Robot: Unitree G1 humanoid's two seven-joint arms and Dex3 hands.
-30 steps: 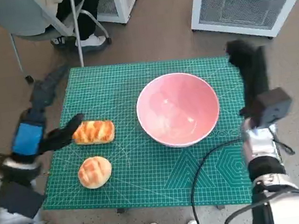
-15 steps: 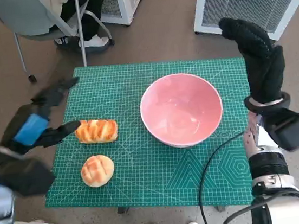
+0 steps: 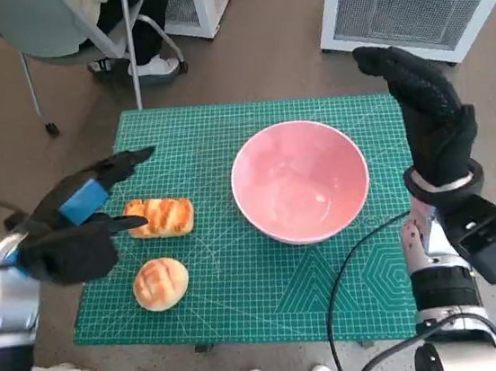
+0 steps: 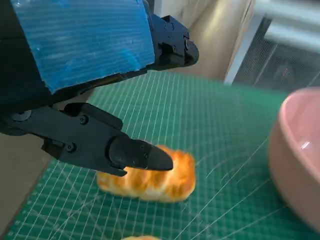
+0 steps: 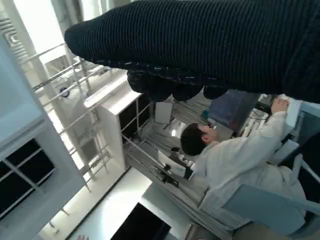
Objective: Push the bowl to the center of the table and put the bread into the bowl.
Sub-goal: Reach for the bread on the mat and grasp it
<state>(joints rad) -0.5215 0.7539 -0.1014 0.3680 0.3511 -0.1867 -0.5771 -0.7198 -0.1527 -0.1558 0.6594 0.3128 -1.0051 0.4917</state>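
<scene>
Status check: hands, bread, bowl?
Left hand open, fingers above long bread, no grip. Right hand raised beside bowl, empty. Bowl empty, round bread untouched. Nothing blocking.

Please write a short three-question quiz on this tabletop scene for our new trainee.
1. True or false: the pink bowl holds bread.
2. Which bread lies nearest the left hand? A) the long striped loaf B) the round bun
3. Fill in: the right hand is raised beside the ____ and holds nothing.

Key: 1 false, the bowl holds nothing; 2 A, the loaf lies below that hand's spread fingers; 3 bowl.
</scene>
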